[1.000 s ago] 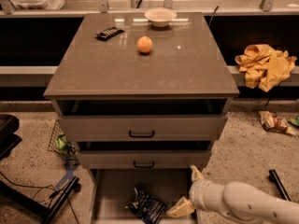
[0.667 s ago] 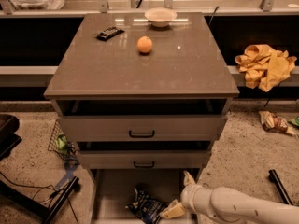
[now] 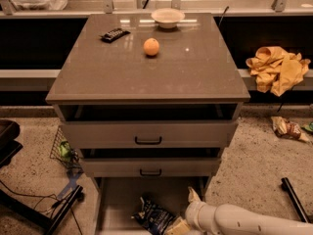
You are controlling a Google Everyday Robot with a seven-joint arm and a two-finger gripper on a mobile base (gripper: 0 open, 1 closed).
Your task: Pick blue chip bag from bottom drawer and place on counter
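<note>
Hand [image 3: 185,212] sits low at the front right of the bottom drawer [image 3: 122,199], at the end of my white arm. It is spread open and holds nothing; its lower tip is just beside the blue chip bag [image 3: 156,217], maybe touching. The bag lies crumpled on the drawer floor. Its white lettering is too small for me to read. Two upper drawers [image 3: 146,133] are pulled partly out and overhang the rear of the bottom one. On the worktop [image 3: 146,80]: orange [image 3: 151,46], bowl [image 3: 167,17], black bar [image 3: 115,34]. To the right: yellow cloth [image 3: 278,68] on a ledge, snack bag [image 3: 287,128] on the floor.
</note>
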